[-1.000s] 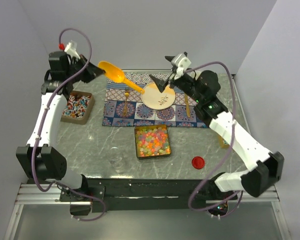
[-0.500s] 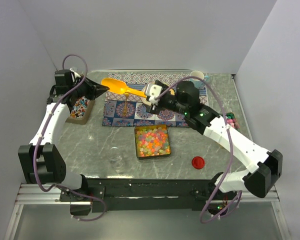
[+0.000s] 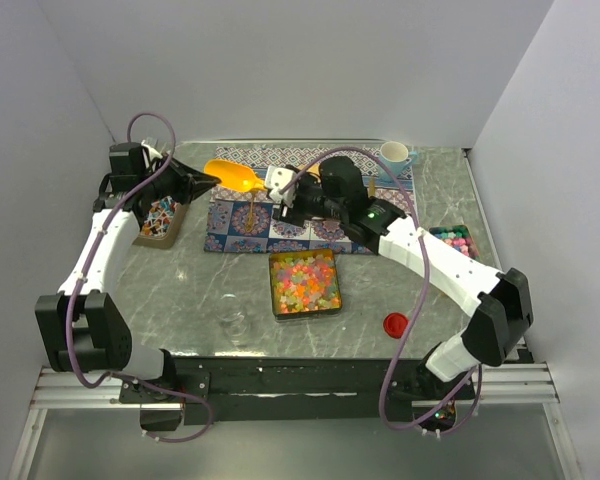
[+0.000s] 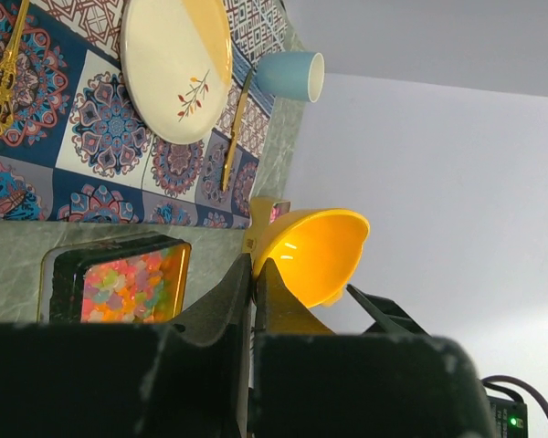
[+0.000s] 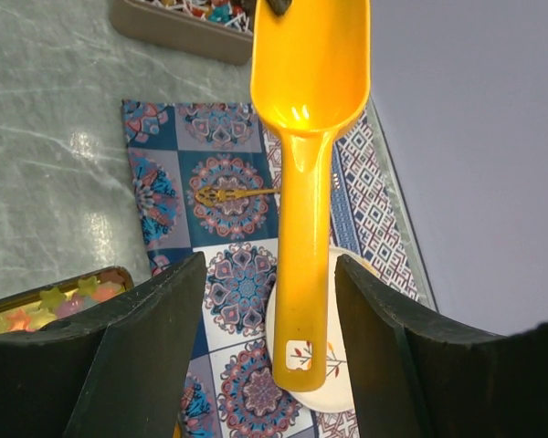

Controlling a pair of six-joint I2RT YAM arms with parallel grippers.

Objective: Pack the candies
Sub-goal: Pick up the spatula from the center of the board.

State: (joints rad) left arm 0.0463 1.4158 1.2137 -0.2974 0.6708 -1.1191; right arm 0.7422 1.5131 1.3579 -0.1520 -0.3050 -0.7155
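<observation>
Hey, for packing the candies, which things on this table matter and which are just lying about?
Job: small mixed-colour candies in the square tin; orange plastic scoop, pinched by the left gripper, right gripper open around its handle.
Lying about: patterned placemat, cream plate, gold fork, blue cup, brown box of wrapped sweets.

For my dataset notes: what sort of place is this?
Probably a lab robot cell staged as a dining table: plain walls enclose a marble-look tabletop, with two arms bolted at its edge and a patterned placemat bearing a plate.
</observation>
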